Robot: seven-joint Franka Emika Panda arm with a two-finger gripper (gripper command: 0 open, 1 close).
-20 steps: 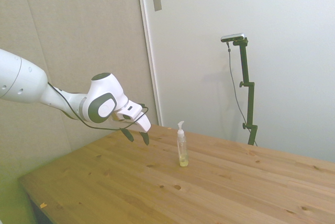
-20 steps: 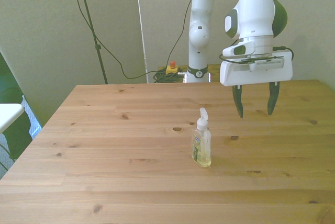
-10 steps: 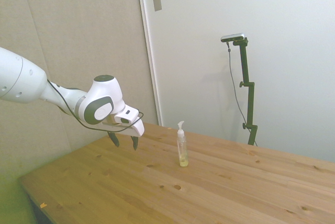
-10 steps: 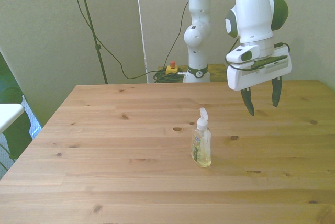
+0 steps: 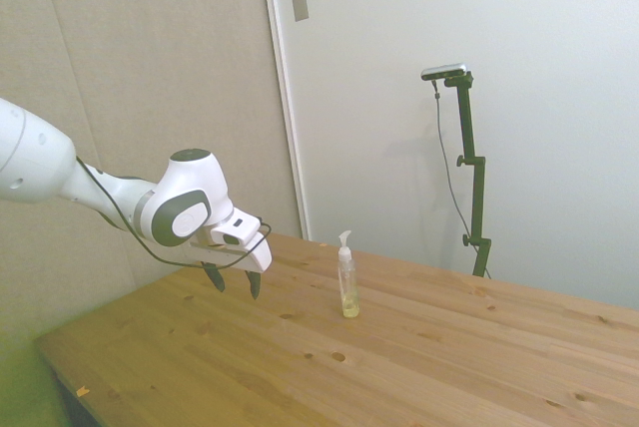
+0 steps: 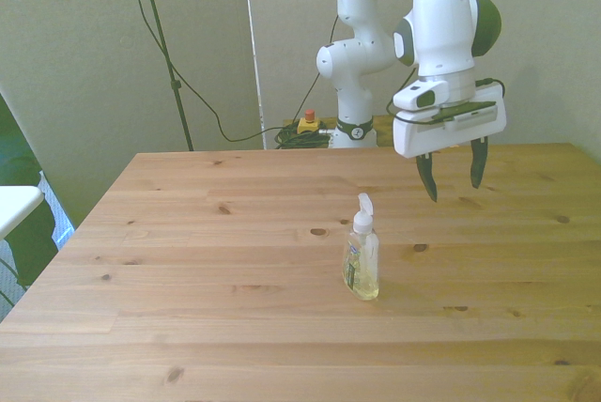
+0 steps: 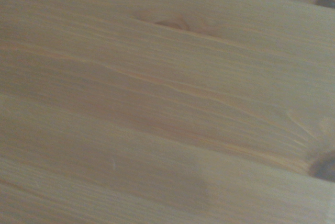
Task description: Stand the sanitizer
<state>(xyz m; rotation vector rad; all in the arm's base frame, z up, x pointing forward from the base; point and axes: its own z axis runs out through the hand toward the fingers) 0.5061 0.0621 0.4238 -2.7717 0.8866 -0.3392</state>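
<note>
The sanitizer (image 6: 362, 259) stands upright on its base near the middle of the wooden table (image 6: 188, 261), pump nozzle up, so we judge it stood; our gripper (image 6: 452, 173) hangs well apart toward the front view's right, fingers spread, holding nothing.

Sanitizer (image 6: 362, 261) (image 5: 347, 282): upright on the table (image 6: 188, 261) (image 5: 449, 347), near the middle of the top, nozzle uppermost, nothing touching it. Gripper (image 6: 452, 169) (image 5: 236, 281): in the air above the table, well apart from the sanitizer; in the front view behind it and toward the front view's right, in the side view between the sanitizer and the table's near-left edge. Fingers (image 6: 427, 177) point down, spread apart, clear of the table. Wrist view: bare table (image 7: 167, 98) planks only, directly below the gripper.
</note>
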